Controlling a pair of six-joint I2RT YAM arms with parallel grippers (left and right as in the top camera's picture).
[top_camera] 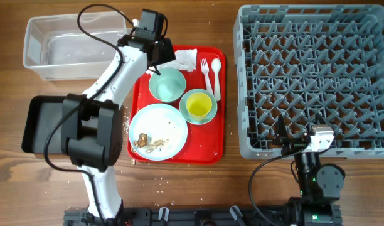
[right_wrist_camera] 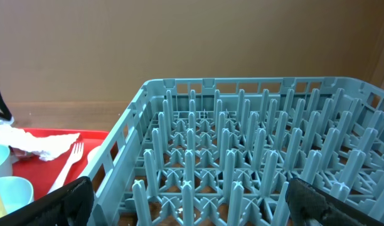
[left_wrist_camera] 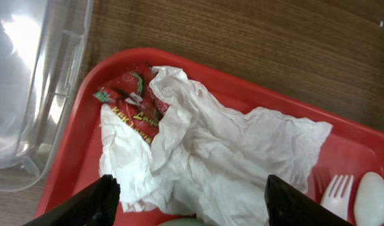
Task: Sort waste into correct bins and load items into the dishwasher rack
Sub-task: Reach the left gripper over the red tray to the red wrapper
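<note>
2 jaw pairs gape: left gripper over the napkin, right gripper empty; fork lies tines away from the robot; lettering on the red scrap illegible.

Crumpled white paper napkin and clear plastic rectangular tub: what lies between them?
Left wrist view: a small red printed scrap and the flat red tray's rim.

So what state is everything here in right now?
Left gripper: open, above the napkin.
Right gripper: open, holding nothing.
Napkin: crumpled, lying on the red tray.
Plate: dirty, food scraps on it.
Mint bowl: upright, nothing in it.
Yellow-green cup: upright.
Rack: no dishes loaded.
Clear tub: no waste inside.
</note>
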